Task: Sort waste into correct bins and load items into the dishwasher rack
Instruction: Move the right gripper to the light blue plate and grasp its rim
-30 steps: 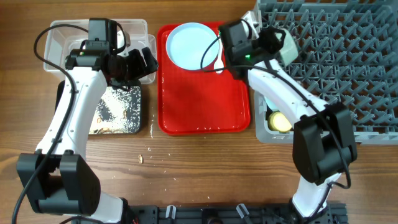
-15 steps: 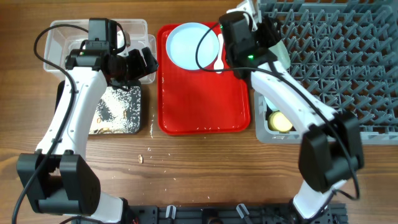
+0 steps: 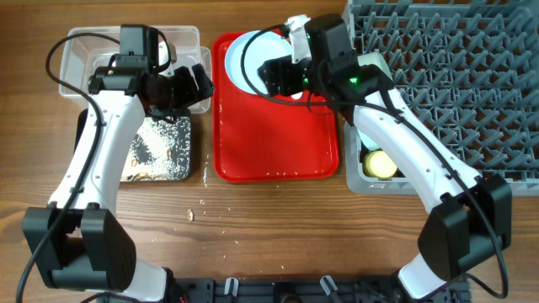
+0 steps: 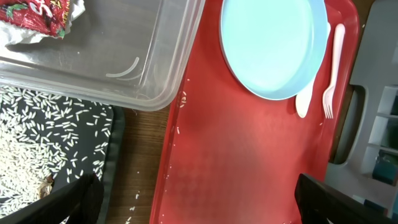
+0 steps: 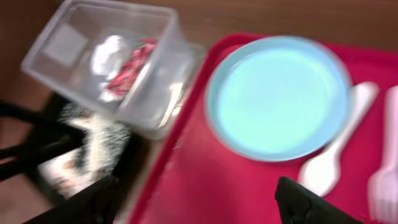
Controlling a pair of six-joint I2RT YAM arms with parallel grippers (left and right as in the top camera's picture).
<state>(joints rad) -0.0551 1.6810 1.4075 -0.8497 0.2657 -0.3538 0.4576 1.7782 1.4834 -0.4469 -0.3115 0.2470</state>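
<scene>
Though shallow, glossy red tray [image 4: 249, 162] beneath smooth round plate [image 4: 270, 43].

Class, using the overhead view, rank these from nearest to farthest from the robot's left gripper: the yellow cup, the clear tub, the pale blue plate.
1. Clear tub: the left gripper hangs over its right end.
2. Pale blue plate: just to the right, on the red tray.
3. Yellow cup: far right, in the grey rack, at its near left corner.

White lettering on the red snack wrapper [image 4: 37, 15] is unreadable.
</scene>
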